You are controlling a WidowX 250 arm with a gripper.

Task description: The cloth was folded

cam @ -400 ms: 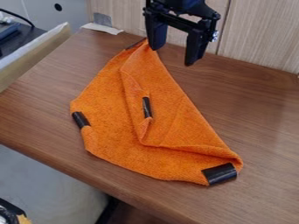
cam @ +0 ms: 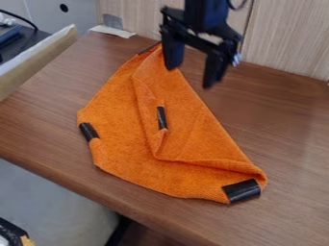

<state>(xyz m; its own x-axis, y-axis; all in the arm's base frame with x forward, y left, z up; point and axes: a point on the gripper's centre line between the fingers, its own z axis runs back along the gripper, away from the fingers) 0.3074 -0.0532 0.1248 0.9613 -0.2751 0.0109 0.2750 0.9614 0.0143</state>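
The gripper [cam: 191, 77] has its jaws spread; the orange cloth [cam: 119, 125] (folded rather crookedly) runs from behind them toward the camera.

The orange cloth [cam: 119, 139] lies partly folded (rather crookedly) on the brown table [cam: 292, 139], black patches at its corners.

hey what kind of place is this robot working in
Probably a lab or workshop corner: a robot arm hangs over a wooden table, with an orange cloth bearing black tape patches and wood-grain panels behind.
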